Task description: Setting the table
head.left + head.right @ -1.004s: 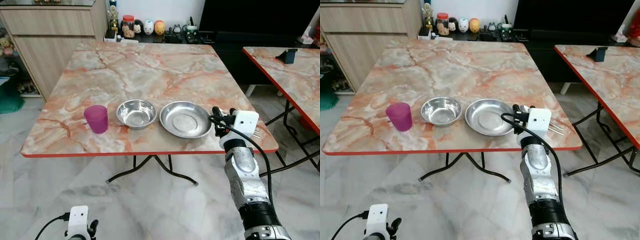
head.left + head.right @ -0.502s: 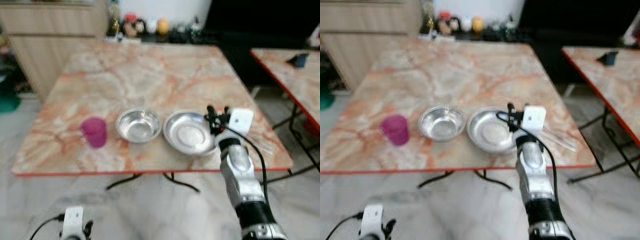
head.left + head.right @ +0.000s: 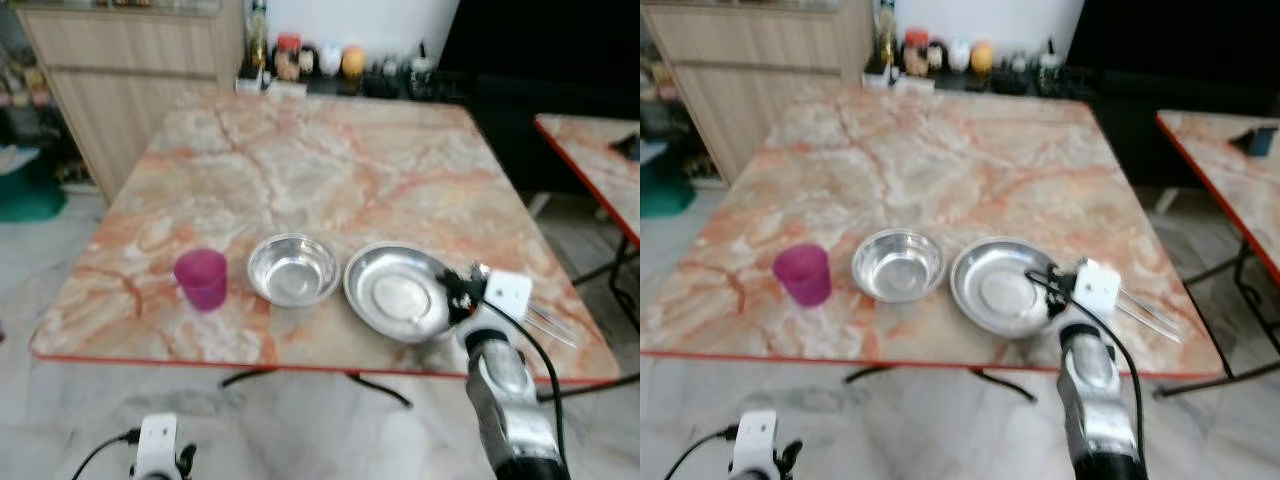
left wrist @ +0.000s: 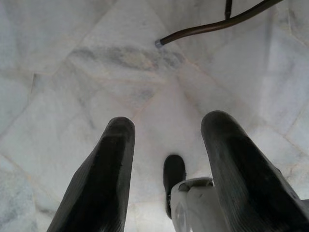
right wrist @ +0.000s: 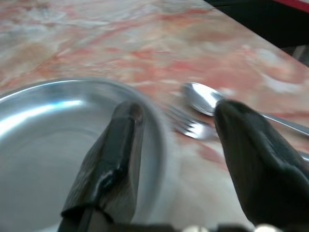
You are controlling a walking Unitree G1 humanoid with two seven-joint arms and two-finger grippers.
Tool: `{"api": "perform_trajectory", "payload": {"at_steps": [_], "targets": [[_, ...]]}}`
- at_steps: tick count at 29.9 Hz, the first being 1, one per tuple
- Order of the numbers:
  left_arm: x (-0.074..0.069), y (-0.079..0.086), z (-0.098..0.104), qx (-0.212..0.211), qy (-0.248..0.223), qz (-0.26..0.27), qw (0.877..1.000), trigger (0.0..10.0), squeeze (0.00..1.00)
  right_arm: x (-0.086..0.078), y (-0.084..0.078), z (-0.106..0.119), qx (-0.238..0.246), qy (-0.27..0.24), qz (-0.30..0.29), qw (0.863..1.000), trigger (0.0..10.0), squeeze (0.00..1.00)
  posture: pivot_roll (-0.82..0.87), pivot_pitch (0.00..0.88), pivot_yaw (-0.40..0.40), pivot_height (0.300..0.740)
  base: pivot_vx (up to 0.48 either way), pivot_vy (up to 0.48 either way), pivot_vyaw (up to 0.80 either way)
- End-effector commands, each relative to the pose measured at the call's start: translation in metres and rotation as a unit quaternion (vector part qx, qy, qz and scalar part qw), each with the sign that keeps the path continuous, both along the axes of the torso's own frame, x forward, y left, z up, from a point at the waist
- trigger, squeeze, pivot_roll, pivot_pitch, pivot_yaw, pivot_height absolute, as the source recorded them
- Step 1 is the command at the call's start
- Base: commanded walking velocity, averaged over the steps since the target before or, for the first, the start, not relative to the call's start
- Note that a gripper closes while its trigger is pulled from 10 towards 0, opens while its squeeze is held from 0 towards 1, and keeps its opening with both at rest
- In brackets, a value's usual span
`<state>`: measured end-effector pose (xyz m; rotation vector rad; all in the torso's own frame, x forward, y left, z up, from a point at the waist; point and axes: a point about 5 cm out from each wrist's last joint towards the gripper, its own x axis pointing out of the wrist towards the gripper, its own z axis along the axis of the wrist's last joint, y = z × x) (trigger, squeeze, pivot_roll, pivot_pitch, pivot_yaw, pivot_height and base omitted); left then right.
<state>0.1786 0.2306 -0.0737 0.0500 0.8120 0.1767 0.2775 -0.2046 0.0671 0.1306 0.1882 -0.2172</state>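
On the marble table a purple cup, a steel bowl and a steel plate stand in a row near the front edge. A fork and a spoon lie right of the plate, also seen as cutlery in the left eye view. My right gripper hovers open at the plate's right rim, one finger over the plate and the other finger over the cutlery, holding nothing. My left gripper hangs open low over the floor.
A second marble table stands to the right. A wooden cabinet is at the back left, with jars and figurines on a dark low shelf behind the table. A metal table leg crosses the marble floor.
The whole picture has shifted and blurred, so the camera has moved. My right gripper stays by the plate's right rim. The cup, bowl and plate have not moved.
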Motion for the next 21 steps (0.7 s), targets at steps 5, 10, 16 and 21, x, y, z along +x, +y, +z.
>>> {"api": "perform_trajectory", "payload": {"at_steps": [5,10,16,21], "targets": [[-0.003,-0.001,-0.002,0.001,0.013,-0.007,1.000,10.0,0.00,-0.017,-0.016,-0.012,0.059,0.042,-0.048,0.996,10.0,0.00,-0.03,0.000,-0.079,0.740,0.000,0.000,0.00],[-0.002,-0.001,-0.002,0.003,0.013,-0.009,1.000,10.0,0.00,-0.003,-0.012,-0.007,0.076,0.030,-0.018,0.996,10.0,0.97,-0.03,0.000,-0.080,0.740,0.000,0.000,0.00],[-0.004,0.001,-0.002,0.005,0.014,-0.005,1.000,10.0,0.00,0.014,-0.005,0.009,0.100,-0.007,0.011,0.995,10.0,1.00,-0.01,0.000,-0.083,0.740,0.000,0.000,0.00],[-0.008,0.001,-0.004,0.005,0.020,-0.004,1.000,10.0,0.00,0.022,-0.001,0.007,0.092,0.006,0.017,0.996,10.0,0.00,-0.01,0.000,-0.081,0.740,0.000,0.000,0.00]]}}
